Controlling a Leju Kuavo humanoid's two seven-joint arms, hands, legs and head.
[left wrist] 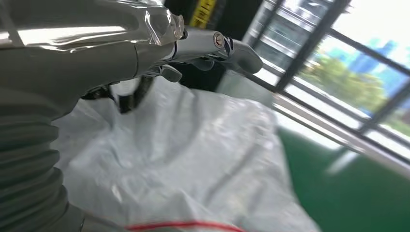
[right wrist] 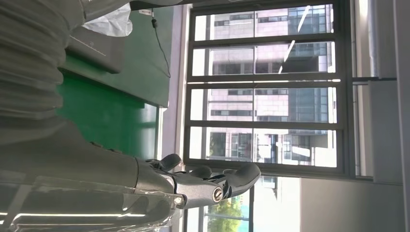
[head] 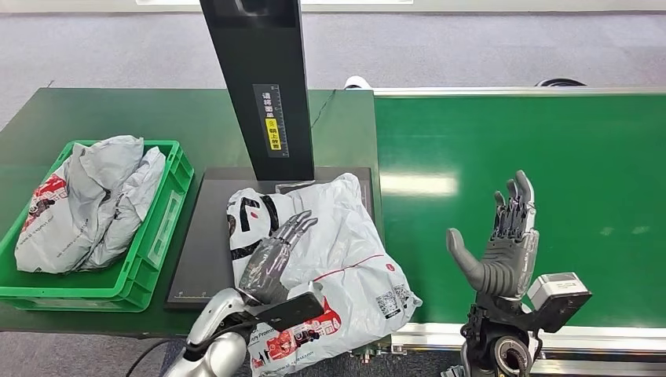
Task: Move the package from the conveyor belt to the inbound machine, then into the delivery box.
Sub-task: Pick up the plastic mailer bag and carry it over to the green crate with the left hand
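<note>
At the far left of your head view sits the green delivery box (head: 161,228) on the dark green table (head: 47,118), with crumpled grey bags (head: 86,200) already inside it. Just beside it lies the black platform of the inbound machine (head: 200,236), its dark post (head: 263,86) rising behind. The white package (head: 345,251) lies on that platform, its near end hanging over the table edge. Your left robot hand (head: 275,255) is moving above the package, fingers stretched out along it and gripping nothing. To the right, over the bright green conveyor belt (head: 550,157), your right robot hand (head: 499,243) is raised, fingers spread, empty.
</note>
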